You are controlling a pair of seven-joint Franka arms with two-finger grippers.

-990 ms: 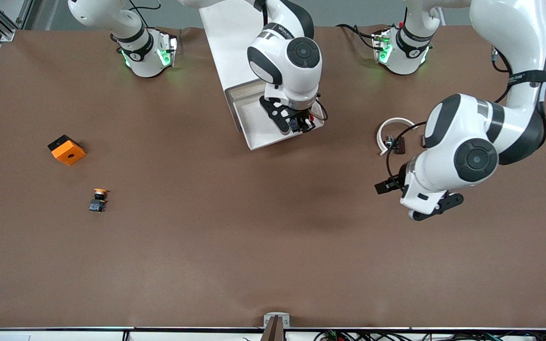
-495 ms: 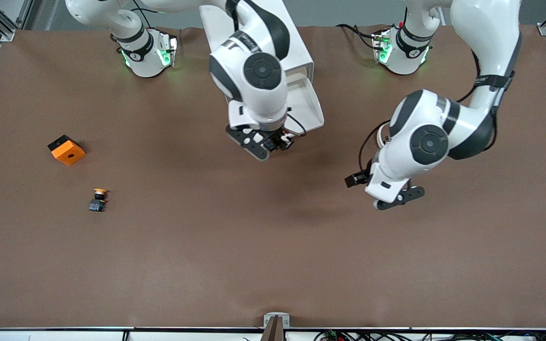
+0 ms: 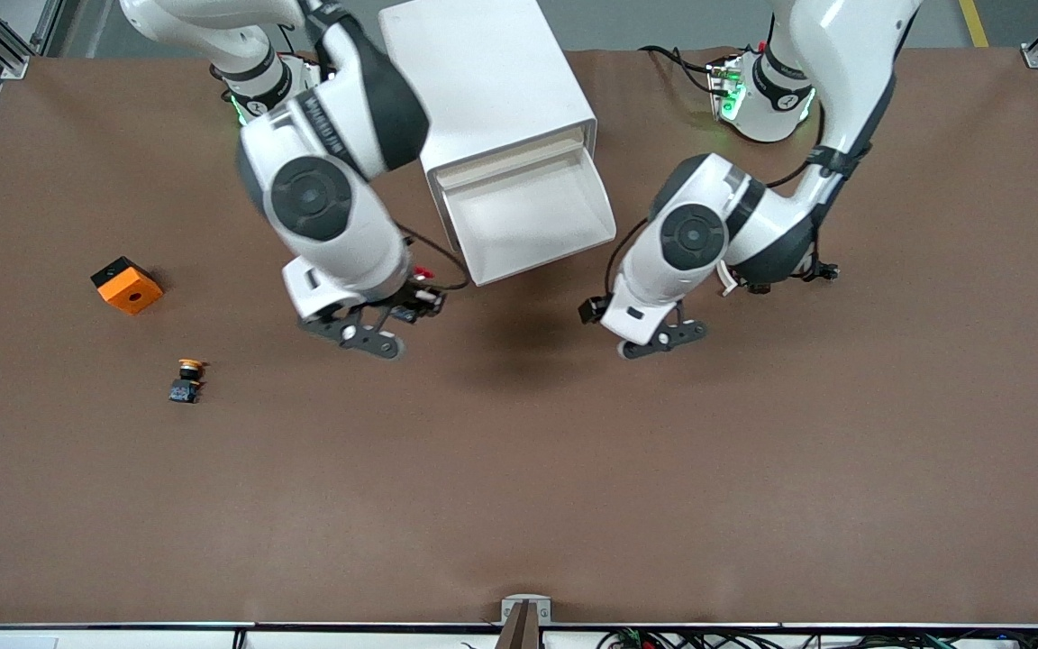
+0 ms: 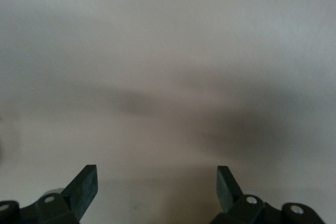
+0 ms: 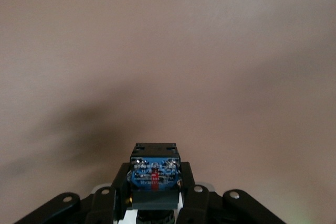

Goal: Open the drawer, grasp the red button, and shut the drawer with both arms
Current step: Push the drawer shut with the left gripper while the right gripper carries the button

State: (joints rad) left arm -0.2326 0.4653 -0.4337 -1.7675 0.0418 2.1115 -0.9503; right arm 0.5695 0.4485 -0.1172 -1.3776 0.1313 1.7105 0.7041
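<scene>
Our right gripper [image 3: 406,311] pinches the button [image 5: 155,174] over bare table beside the cabinet [image 3: 483,81], toward the right arm's end. Our left gripper [image 3: 663,333], fingers [image 4: 84,187] spread and empty, hangs over the table near the open drawer [image 3: 528,216]. The drawer's front faces the camera, and we judge the left gripper better placed to push it shut

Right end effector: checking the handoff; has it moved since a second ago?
Yes. The right end effector, holding the button, left the open drawer toward the orange cube.
</scene>
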